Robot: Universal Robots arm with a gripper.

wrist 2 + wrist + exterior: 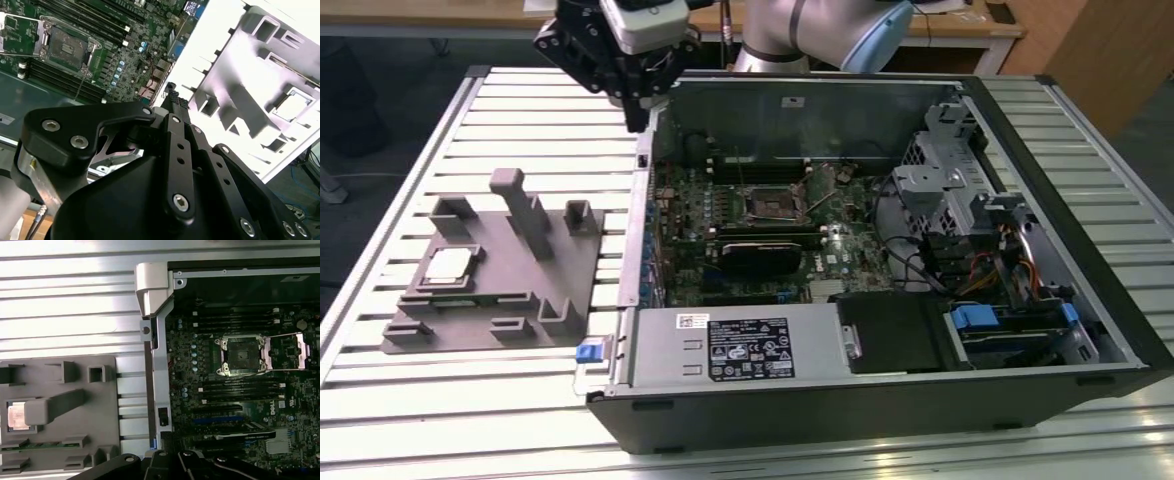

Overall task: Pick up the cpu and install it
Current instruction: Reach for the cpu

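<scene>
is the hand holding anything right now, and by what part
Nothing is held. The hand hangs empty over the case edge; the cpu lies in the grey fixture.

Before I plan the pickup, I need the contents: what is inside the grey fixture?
The cpu lies flat in one pocket of the grey fixture, silver top up. Its underside is covered.

A: How many chips do you count?
B: One cpu (450, 265) — it lies in the one grey fixture (500, 305), down to one side of the gripper (638, 120).
A: And on the gripper's other side?
B: One computer case (881, 405), with one motherboard (696, 215) in it and one socket (771, 203) on that board.
A: Power supplies?
B: One power supply (734, 345), at the case's long side farthest from the gripper.
A: Tools?
B: One gripper — one arm (814, 35).
</scene>
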